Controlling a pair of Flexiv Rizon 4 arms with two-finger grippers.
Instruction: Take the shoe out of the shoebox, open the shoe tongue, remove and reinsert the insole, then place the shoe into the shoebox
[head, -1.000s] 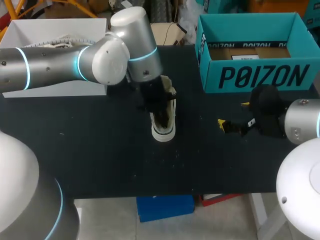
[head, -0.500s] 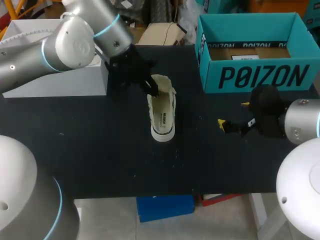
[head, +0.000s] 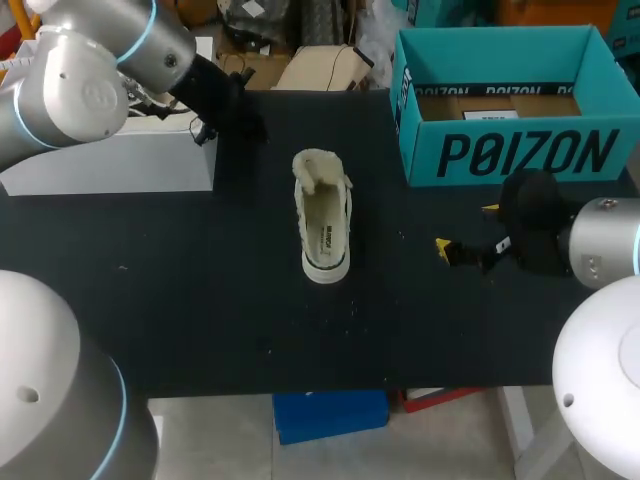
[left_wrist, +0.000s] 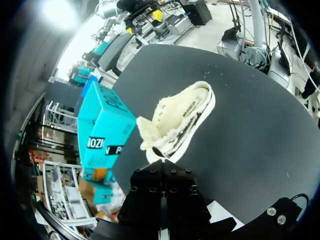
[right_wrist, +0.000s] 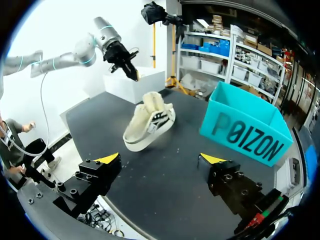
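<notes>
Head view: shoe (head: 325, 215) sits mid table (head: 200, 300), opening up, between your arms, likely so either reaches insole (head: 326, 225). Teal shoebox (head: 500, 150) well apart from it. Your left gripper (head: 235, 108) hangs near white box (head: 110, 165), touching nothing.

Left wrist view: finger blocks pressed together, nothing between; yellow tips hidden. Tongue (left_wrist: 150, 132) flipped up at shoe's near end.

Right wrist view: your right gripper (right_wrist: 160, 159) spread wide, empty, shoe ahead. Insole seated or loose, you can't tell.
</notes>
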